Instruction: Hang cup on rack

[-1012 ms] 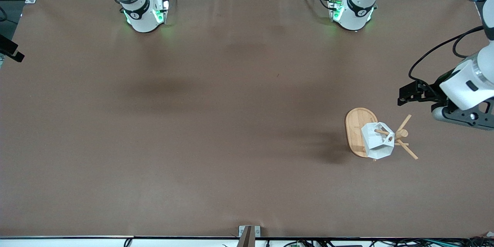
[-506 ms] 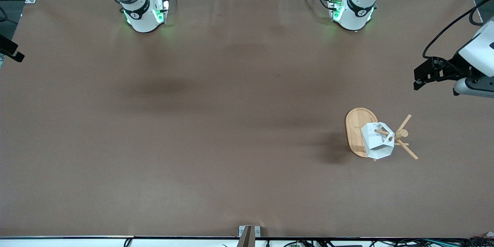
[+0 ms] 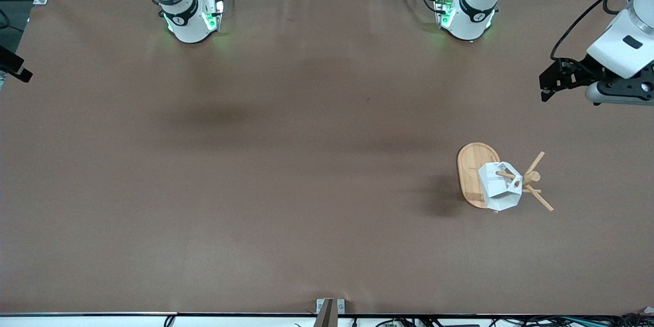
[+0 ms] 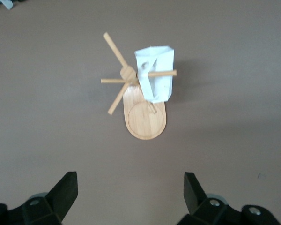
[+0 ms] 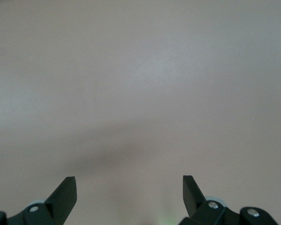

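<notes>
The white faceted cup [image 3: 498,191] hangs by its handle on a peg of the bamboo rack [image 3: 472,168], toward the left arm's end of the table. In the left wrist view the cup [image 4: 154,70] sits on a peg beside the rack's post, above its oval base [image 4: 145,122]. My left gripper [image 3: 545,87] is open and empty, up in the air over bare table, apart from the rack; it also shows in the left wrist view [image 4: 131,180]. My right gripper [image 5: 129,183] is open and empty over bare table and just shows at the left edge of the front view.
The brown table [image 3: 286,163] bears only the rack and cup. The two arm bases [image 3: 191,18] [image 3: 467,15] stand along the edge farthest from the front camera. A small bracket [image 3: 329,309] sits at the edge nearest it.
My left gripper has drawn away from the rack toward the robots' side of the table. The cup and rack have not moved.
</notes>
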Robot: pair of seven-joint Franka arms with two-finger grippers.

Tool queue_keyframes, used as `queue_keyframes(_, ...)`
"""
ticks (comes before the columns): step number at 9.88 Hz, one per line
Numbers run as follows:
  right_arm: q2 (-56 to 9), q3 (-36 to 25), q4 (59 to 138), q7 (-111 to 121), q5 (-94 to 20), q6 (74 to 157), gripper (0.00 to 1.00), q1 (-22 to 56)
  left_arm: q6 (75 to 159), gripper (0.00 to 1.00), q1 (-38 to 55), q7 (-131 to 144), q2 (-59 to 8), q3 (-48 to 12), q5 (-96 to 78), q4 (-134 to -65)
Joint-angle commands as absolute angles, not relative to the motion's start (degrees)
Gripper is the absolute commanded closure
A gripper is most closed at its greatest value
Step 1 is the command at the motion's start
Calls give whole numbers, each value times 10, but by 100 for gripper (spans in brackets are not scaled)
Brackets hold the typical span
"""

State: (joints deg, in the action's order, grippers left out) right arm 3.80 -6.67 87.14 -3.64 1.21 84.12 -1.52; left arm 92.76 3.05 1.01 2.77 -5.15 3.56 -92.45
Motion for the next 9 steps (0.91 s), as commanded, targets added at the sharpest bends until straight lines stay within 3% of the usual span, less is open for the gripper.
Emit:
queue_keyframes(1,42,-69,877,-32,7,842,0,-14,943,0,26,20,65,-46,7,-987)
queue_keyframes(9,42,-69,877,-32,7,842,0,-14,876,0,20,18,37,-46,-1,-919)
